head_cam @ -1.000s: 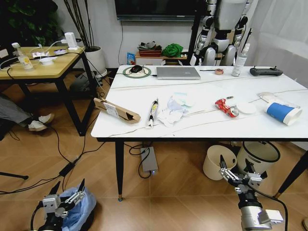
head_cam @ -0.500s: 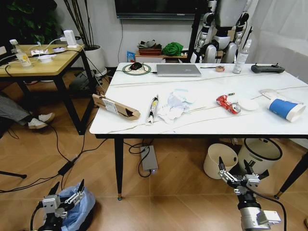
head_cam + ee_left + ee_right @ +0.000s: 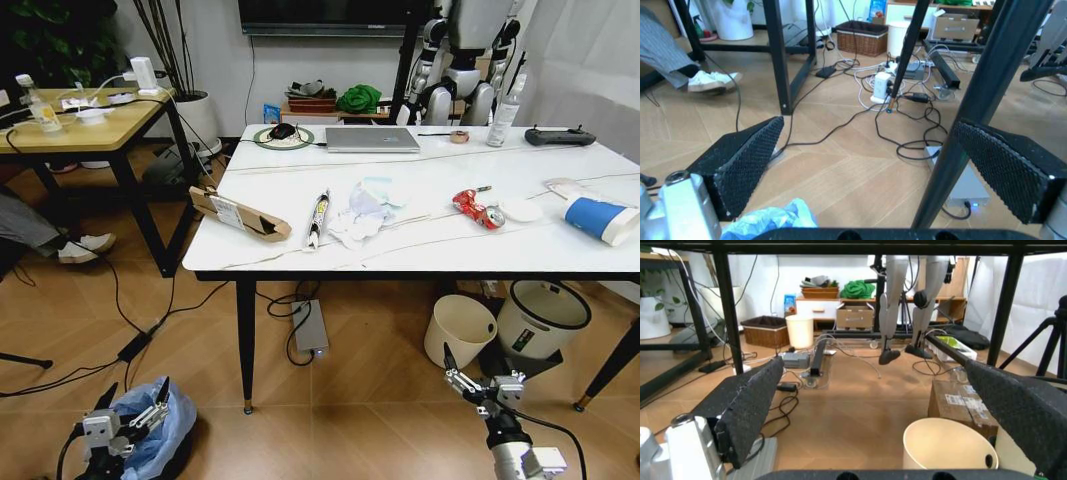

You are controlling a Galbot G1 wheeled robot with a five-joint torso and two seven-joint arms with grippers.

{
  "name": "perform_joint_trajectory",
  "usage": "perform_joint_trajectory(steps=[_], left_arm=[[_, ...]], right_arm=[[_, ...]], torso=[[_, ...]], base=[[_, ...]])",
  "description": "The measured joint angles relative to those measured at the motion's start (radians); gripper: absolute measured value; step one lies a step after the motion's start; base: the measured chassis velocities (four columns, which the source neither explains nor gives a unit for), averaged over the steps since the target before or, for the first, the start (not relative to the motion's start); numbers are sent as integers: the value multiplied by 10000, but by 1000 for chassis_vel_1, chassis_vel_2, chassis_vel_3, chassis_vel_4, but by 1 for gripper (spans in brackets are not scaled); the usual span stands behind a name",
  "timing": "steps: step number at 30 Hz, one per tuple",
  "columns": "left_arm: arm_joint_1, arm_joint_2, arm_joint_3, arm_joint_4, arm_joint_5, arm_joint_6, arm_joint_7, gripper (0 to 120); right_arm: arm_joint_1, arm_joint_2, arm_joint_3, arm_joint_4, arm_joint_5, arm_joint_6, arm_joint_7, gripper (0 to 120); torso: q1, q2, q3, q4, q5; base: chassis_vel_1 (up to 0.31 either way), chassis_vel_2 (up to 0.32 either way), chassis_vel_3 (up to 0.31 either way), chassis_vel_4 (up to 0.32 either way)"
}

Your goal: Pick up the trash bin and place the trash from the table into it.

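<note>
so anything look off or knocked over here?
Yes: the blue-white paper cup lies tipped on its side near the table edge, and the brown cardboard box overhangs the opposite edge. Both grippers hang open, low by the floor.

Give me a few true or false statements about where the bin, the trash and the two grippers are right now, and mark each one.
1. The trash bin stands on the floor by the left gripper. True.
2. The left gripper grips the bin's bag. False: its fingers are spread open above it.
3. The crushed red can lies on the table. True.
4. The right gripper holds the paper cup. False: it is open, low near the floor.
5. The cardboard box is inside the bin. False: it lies on the table.
</note>
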Motion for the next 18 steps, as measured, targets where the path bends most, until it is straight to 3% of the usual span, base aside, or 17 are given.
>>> perform_joint_trajectory(steps=[18], left_arm=[[-13, -263, 74, 124, 357, -44, -13, 100]], right_arm=[[149, 28, 28, 14, 439, 231, -43, 100]], torso=[[-418, -1047, -626, 0, 0]], base=[[0, 0, 0, 0]])
